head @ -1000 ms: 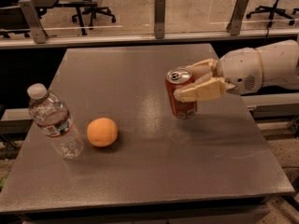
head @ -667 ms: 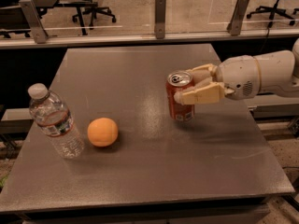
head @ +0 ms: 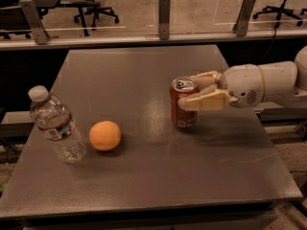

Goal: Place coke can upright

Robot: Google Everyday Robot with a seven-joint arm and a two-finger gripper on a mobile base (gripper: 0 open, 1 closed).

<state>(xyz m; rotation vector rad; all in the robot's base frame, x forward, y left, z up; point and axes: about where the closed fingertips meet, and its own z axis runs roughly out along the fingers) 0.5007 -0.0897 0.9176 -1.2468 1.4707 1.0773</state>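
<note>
The coke can (head: 183,110), red with a silver top and pull-tab, stands upright right of the table's middle, its base at the tabletop. My gripper (head: 190,92) reaches in from the right at the can's upper half. One cream finger (head: 206,102) crosses the can's front and the other (head: 207,78) lies behind its top. The fingers are loosening around the can.
An orange (head: 105,135) lies left of the can. A clear plastic water bottle (head: 53,124) stands tilted at the table's left edge. The grey table (head: 144,186) ends on the right beneath my arm (head: 268,83). Office chairs and a railing stand behind.
The gripper and the can have come down slightly and moved a little left. The can now stands lower, at the tabletop. The orange and the bottle have not moved.
</note>
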